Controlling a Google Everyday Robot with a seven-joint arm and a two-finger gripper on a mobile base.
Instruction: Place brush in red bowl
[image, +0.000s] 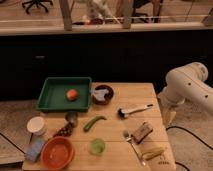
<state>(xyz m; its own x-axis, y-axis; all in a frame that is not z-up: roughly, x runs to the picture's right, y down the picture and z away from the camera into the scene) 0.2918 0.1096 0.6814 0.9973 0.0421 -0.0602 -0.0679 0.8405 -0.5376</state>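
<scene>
The brush (135, 110) has a white handle and a dark head and lies on the wooden table (125, 95), right of centre. The red bowl (57, 152) is wide and shallow and stands at the front left corner, next to the green cup (97, 146). My gripper (169, 116) hangs pointing down off the table's right edge, just right of the brush handle's end and apart from it. It holds nothing that I can see.
A green tray (52, 95) with an orange fruit (72, 94) stands at the back left, with a small dark bowl (103, 94) beside it. A white round container (36, 125), blue sponge (35, 149), green pepper (94, 122), fork (132, 142), brown block (142, 131) and banana (152, 152) lie around.
</scene>
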